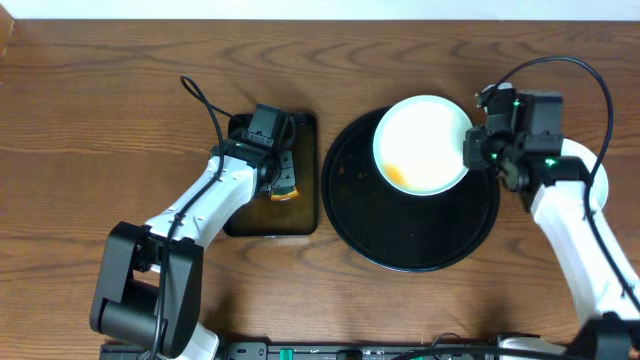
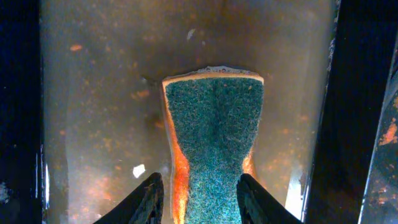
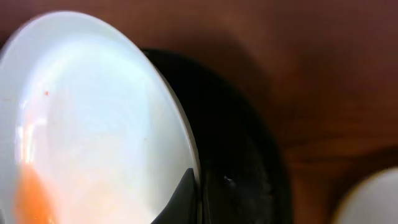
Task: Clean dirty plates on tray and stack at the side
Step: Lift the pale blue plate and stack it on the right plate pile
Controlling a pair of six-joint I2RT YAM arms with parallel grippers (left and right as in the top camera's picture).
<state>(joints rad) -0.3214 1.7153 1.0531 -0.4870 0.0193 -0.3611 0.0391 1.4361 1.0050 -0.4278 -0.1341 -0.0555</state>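
Evidently early: our right fingers (image 3: 180, 199) pinch a smeared plate (image 1: 420, 135) over the tray (image 1: 420, 245), our left fingers (image 2: 146, 199) clamp the sponge (image 2: 214, 137); wiping and stacking remain.

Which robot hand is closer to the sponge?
Left. The left gripper pinches the sponge; the right gripper is far off, gripping the plate by its rim.

1 sauce-smeared plate (image 1: 422, 143) over the round black tray (image 1: 414, 245)
Pale, tilted, with an orange smear at its lower-left edge.

Overhead straight down, left wrist near sponge (image 2: 214, 143), right wrist near plate (image 3: 93, 124), both shared overhead
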